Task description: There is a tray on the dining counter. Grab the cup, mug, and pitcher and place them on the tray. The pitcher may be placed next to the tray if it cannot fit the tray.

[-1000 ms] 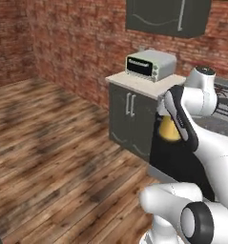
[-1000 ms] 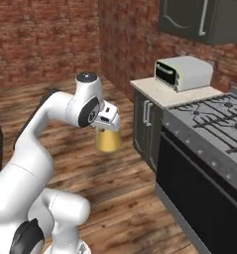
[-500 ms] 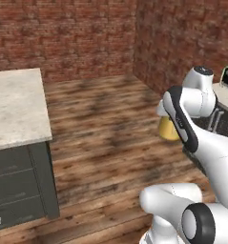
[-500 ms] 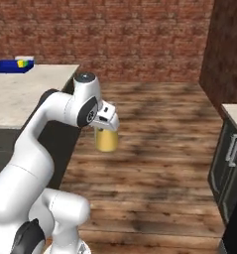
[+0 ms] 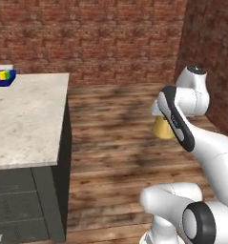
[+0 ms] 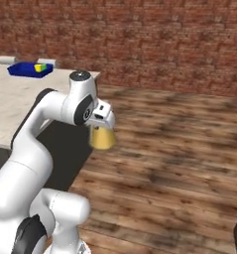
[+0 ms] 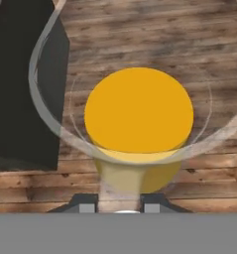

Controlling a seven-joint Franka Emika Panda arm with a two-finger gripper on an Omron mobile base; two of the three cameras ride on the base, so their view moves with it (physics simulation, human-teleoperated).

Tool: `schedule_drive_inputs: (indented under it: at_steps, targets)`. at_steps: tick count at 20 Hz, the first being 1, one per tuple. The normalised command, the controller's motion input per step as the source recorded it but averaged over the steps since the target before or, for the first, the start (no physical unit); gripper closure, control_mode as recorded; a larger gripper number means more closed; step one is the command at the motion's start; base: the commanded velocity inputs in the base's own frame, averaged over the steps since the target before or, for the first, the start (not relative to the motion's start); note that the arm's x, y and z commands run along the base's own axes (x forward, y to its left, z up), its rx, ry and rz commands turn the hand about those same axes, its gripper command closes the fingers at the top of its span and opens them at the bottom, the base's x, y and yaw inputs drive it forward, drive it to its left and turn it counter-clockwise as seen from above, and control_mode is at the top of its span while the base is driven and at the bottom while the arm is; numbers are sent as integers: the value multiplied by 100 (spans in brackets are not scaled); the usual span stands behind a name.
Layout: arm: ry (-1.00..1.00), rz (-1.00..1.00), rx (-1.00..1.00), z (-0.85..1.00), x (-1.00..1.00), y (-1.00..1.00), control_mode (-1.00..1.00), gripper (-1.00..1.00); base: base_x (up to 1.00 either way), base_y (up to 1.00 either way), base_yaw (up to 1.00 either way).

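In the left base view, the pitcher [image 5: 162, 128] hung in the air over the wooden floor [image 5: 110, 138], partly hidden behind the white forearm, its amber liquid showing below the wrist. The arm rose from the lower right, folded at the elbow, so the load was carried close to the body, probably to keep it steady while the base travelled. The desk [image 5: 25, 119] stood well apart to the left, with the blue tray [image 5: 1, 78] at its far end and the yellow cup [image 5: 2, 75] and a touch of the green mug [image 5: 10, 74] already sitting in it.

In the right base view, the claw [image 6: 101, 124] pointed downward from a tucked wrist, and the pitcher hung upright beneath it, near the desk's corner but not above it. The tray lay far back on the desk top, so a good stretch of surface separated it from the load.

In the hand view, the camera looked straight down through the flared glass rim onto the orange liquid. The two dark fingertips [image 7: 84, 203] were closed on the clear handle outside the rim, gripping the pitcher. Only the pitcher, I judged, was left to deliver.
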Motion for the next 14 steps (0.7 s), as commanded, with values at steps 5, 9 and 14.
schedule_drive_inputs:
  at_steps: [5,9,14]
  targets:
    - [0,0,0,0,0,0,100,100,100,-73,18]
    - [0,0,0,0,0,0,100,100,100,-82,14]
    - [0,0,0,0,0,0,100,100,100,-70,9]
